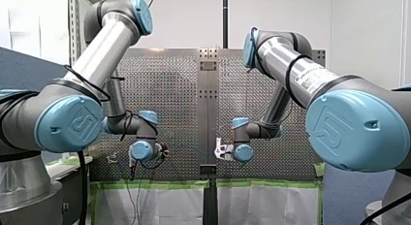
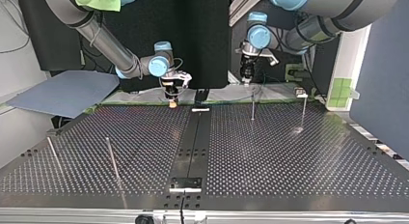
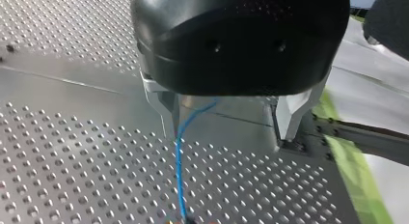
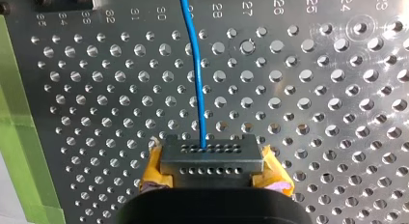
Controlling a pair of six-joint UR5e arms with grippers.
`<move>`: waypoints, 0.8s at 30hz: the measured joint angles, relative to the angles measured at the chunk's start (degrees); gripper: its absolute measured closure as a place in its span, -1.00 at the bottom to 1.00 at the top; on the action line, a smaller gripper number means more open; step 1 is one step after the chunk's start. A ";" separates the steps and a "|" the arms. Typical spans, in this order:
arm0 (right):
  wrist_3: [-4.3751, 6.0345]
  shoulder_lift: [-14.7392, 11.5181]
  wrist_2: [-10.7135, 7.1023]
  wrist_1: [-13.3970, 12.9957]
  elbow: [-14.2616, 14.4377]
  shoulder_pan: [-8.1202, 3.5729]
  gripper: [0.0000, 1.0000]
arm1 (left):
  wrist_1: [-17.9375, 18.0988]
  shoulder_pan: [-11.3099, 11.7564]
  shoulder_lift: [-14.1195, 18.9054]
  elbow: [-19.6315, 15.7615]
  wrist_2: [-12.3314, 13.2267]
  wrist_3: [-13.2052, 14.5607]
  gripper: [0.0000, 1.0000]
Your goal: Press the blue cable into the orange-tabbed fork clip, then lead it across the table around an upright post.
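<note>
The blue cable (image 4: 197,64) runs over the perforated table (image 4: 308,103) straight into my right gripper (image 4: 210,159). That gripper is shut on the cable, with yellow pads (image 4: 275,173) showing at both sides. In the left wrist view the blue cable (image 3: 179,161) passes loose beside one metal finger (image 3: 166,113) of my left gripper (image 3: 226,122), which is open. The cable leaves that view by a speck of orange, and I cannot make out the fork clip itself. At the top view's far edge my right gripper (image 2: 171,99) is left of centre and my left gripper (image 2: 247,78) right of centre.
Thin upright posts stand on the table: two near the far edge at the top view's right (image 2: 252,108) (image 2: 304,110), two nearer at its left (image 2: 112,159) (image 2: 54,156). A dark seam strip (image 2: 195,137) divides the table. Green tape (image 3: 357,180) lines the edge.
</note>
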 joint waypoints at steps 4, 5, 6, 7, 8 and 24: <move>0.00 0.01 -0.02 0.01 0.00 -0.02 1.00 | -1.43 -2.38 0.00 2.26 -2.27 -1.79 -1.00; 0.00 0.01 -0.02 0.00 0.00 -0.02 1.00 | -1.84 -3.05 0.00 2.94 -2.94 -2.39 -1.00; 0.00 0.01 -0.02 0.00 0.00 -0.02 1.00 | -2.10 -3.52 -0.01 3.40 -3.41 -2.80 -1.00; 0.00 0.02 -0.02 0.00 0.00 -0.03 1.00 | -2.37 -3.97 -0.01 3.83 -3.85 -3.11 -1.00; 0.00 0.03 -0.02 0.00 0.00 -0.03 1.00 | -2.71 -4.56 -0.03 4.43 -4.44 -3.42 -1.00; -0.09 0.17 -0.02 0.00 0.00 0.06 1.00 | -8.09 -6.84 -5.13 12.08 -12.79 -3.92 -1.00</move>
